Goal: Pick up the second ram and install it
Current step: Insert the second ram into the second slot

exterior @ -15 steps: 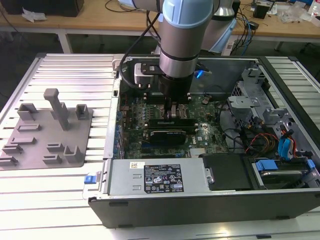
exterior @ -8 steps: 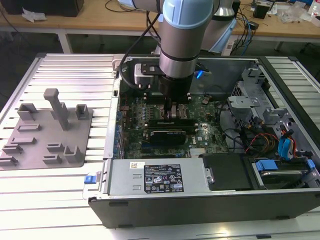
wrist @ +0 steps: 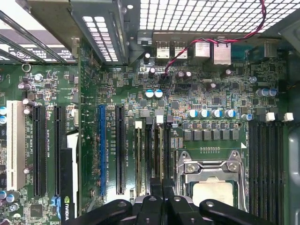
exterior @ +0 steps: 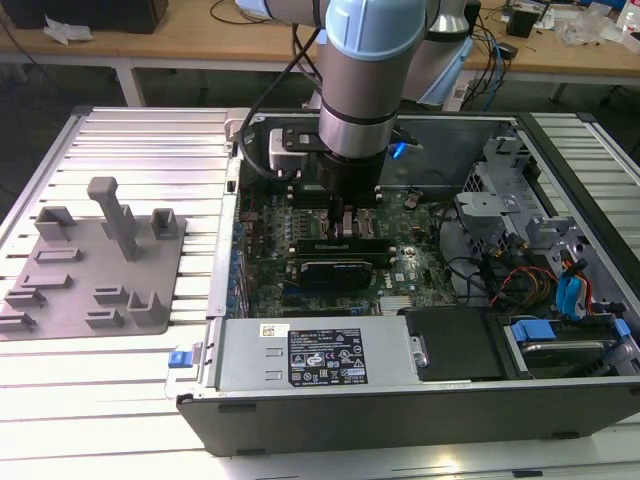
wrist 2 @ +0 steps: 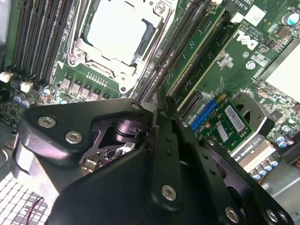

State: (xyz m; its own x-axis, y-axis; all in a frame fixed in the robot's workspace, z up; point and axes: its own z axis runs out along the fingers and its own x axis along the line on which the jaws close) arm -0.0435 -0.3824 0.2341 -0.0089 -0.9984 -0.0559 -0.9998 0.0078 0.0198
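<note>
Exterior view: the arm reaches down into an open computer case (exterior: 400, 412) that lies on a slatted metal bench (exterior: 120, 400), with the gripper (exterior: 345, 205) low over the green motherboard (exterior: 420, 215), just behind the black expansion card (exterior: 340, 268). A silver power supply (exterior: 310, 355) runs along the case's near wall. On the exterior view's left, well apart from the case, a grey holder tray (exterior: 90, 280) sits on the bench. In the second wrist view the gripper (wrist 2: 157, 110) hangs over the memory slots beside the square silver processor (wrist 2: 119, 30). Its black fingers (wrist 2: 173, 136) are drawn together, leaving only a thin seam, and I cannot tell whether anything is pinched in that seam. A thin green ram stick (wrist 2: 199, 51) stands on edge in a slot just beside the fingertips. Whether this is the second ram cannot be told. A bank of 4 dark empty slots (wrist 2: 37, 33) lies on the processor's far side. In the first wrist view the gripper (wrist: 161, 190) sits directly above the slots between the processor (wrist: 213, 192) and a long blue slot (wrist: 101, 150), with the expansion card (wrist: 68, 187) further off and a white slot (wrist: 15, 140) beyond it.
</note>
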